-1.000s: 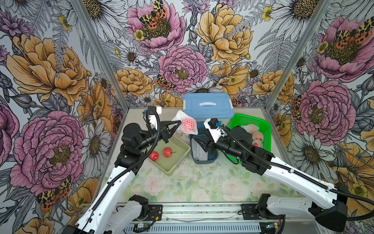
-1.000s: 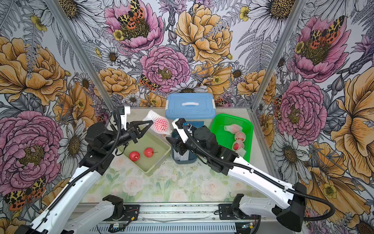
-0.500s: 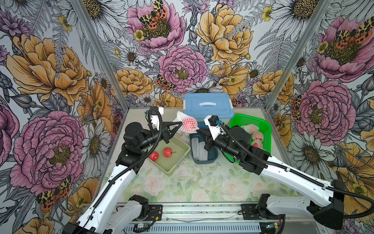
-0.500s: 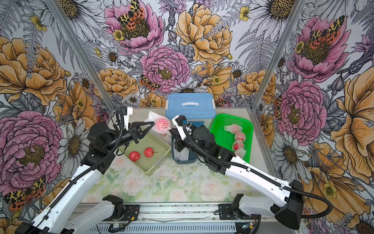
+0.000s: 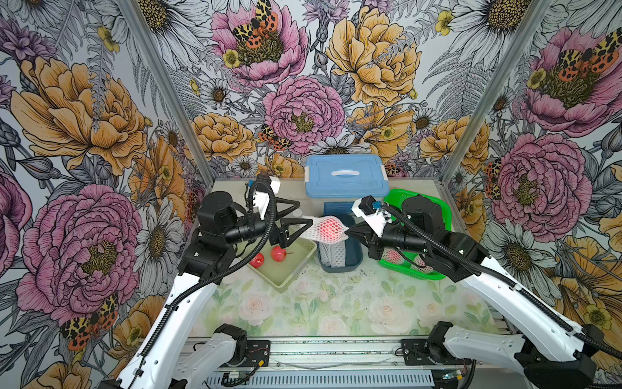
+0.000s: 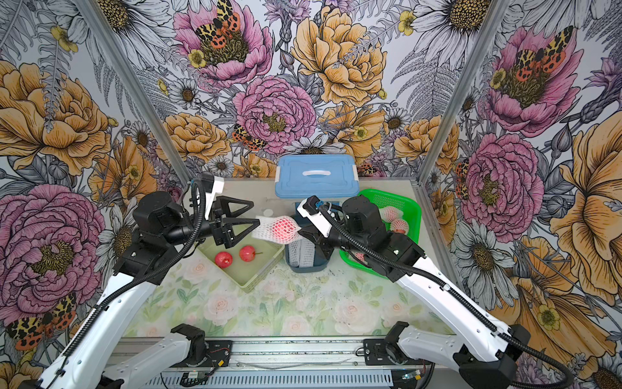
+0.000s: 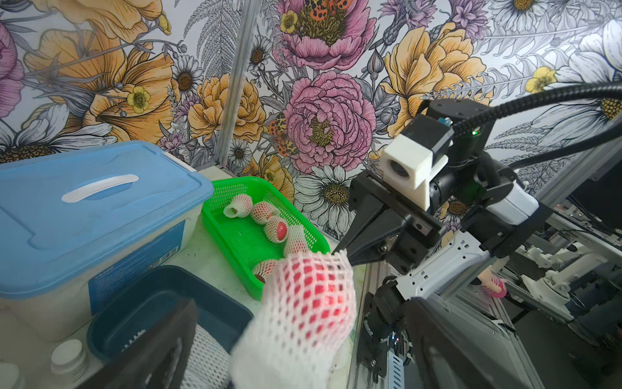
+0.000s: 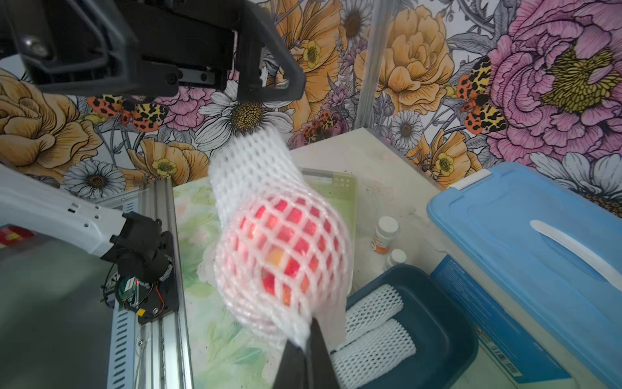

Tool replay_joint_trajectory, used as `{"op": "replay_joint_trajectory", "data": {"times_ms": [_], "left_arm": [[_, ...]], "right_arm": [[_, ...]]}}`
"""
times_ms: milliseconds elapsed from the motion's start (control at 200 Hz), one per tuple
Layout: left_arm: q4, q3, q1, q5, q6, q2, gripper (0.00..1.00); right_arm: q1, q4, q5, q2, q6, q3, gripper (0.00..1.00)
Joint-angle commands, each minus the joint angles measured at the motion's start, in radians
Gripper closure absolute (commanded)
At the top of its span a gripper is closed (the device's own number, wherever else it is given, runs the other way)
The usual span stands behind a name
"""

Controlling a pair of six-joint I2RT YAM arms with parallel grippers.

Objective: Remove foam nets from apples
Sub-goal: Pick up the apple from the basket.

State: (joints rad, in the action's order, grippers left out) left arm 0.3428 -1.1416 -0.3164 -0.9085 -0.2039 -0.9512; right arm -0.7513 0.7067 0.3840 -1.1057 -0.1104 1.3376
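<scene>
Both top views: left pincer [image 5: 304, 213] with jaws apart beside a white foam mesh net [image 5: 313, 229] sleeving a red round apple [image 5: 329, 229], hanging above a dark blue plastic bin [image 5: 355, 256]. Left wrist view: right pincer [image 7: 340, 252] clamped on the net's end. Right wrist view: blurred net possibly touching a left fingertip [image 8: 289, 94].

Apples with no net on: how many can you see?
2. Both lie in the pale green tray: the apple with a stem showing and the apple beside it. The left arm hides part of the tray, so another could be hidden.
</scene>
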Motion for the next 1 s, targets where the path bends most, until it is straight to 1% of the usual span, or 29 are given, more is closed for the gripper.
{"op": "replay_joint_trajectory", "data": {"times_ms": [0,90,120,165,300,355,435,651,811,851,996], "left_arm": [[0.084,-0.010,-0.011,-0.131,0.085,-0.022,0.01],[0.105,-0.026,-0.051,-0.259,0.105,-0.066,0.01],[0.145,-0.041,-0.078,-0.271,0.132,-0.080,0.01],[0.232,-0.073,-0.124,-0.256,0.197,-0.101,0.01],[0.438,-0.140,-0.270,-0.154,0.341,-0.169,0.01],[0.504,-0.163,-0.326,-0.071,0.381,-0.205,0.01],[0.540,-0.165,-0.387,0.053,0.396,-0.249,0.01],[0.553,-0.170,-0.478,0.242,0.403,-0.302,0.01],[0.552,-0.187,-0.522,0.270,0.400,-0.342,0.02],[0.551,-0.197,-0.533,0.276,0.403,-0.351,0.05],[0.550,-0.218,-0.541,0.249,0.418,-0.369,0.26]], "right_arm": [[-0.001,0.363,0.066,-0.030,-0.145,0.076,1.00],[-0.001,0.430,0.033,-0.040,-0.167,0.103,1.00],[-0.002,0.436,0.031,-0.039,-0.170,0.109,1.00],[-0.002,0.441,0.028,-0.037,-0.172,0.118,1.00],[-0.004,0.482,0.002,-0.059,-0.176,0.152,1.00],[-0.007,0.486,0.001,-0.059,-0.178,0.159,1.00],[-0.008,0.495,0.005,-0.058,-0.178,0.179,1.00],[-0.009,0.546,0.006,-0.054,-0.182,0.241,1.00],[-0.007,0.560,0.033,-0.051,-0.187,0.268,1.00],[-0.008,0.560,0.033,-0.055,-0.186,0.271,1.00],[-0.007,0.562,0.006,-0.060,-0.187,0.262,1.00]]}}
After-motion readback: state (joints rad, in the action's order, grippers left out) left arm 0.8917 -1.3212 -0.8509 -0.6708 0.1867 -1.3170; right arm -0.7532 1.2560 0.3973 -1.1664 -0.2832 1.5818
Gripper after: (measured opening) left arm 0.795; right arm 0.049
